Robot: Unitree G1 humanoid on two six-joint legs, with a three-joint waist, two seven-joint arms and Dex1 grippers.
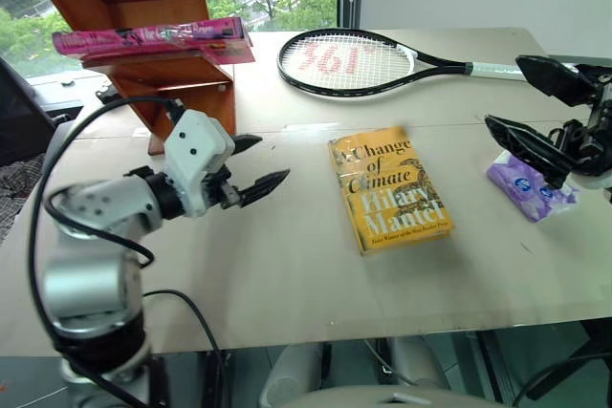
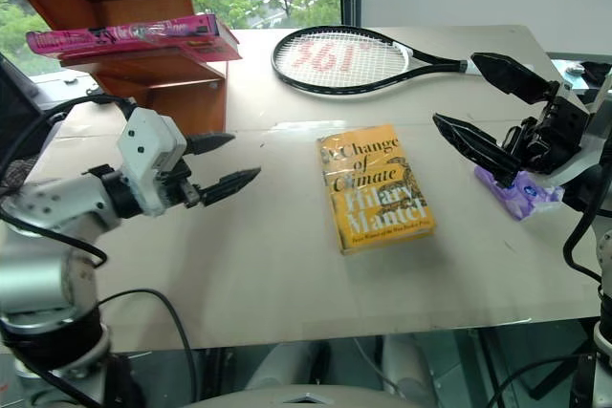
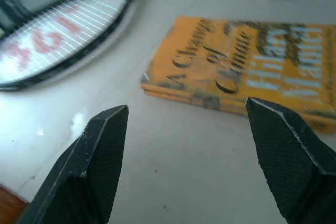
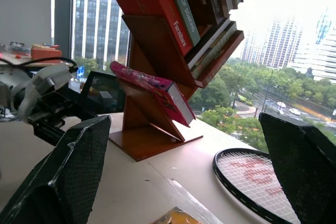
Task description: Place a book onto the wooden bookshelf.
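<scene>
The pink book (image 1: 153,40) lies flat on a lower ledge of the wooden bookshelf (image 1: 191,93) at the table's far left, with nothing gripping it. In the right wrist view the book (image 4: 152,85) rests on the slanted ledge, and other books stand on the higher shelves. My left gripper (image 1: 271,160) hangs open and empty in front of the shelf, below the book. It points level toward the table's middle. My right gripper (image 2: 456,88) is open and empty at the right side, raised above the table.
A yellow "A Change of Climate" book (image 1: 390,188) lies mid-table. A black tennis racket (image 1: 349,62) lies behind it. A purple tissue pack (image 1: 526,183) sits under my right gripper. A black cable loops from my left arm near the shelf's base.
</scene>
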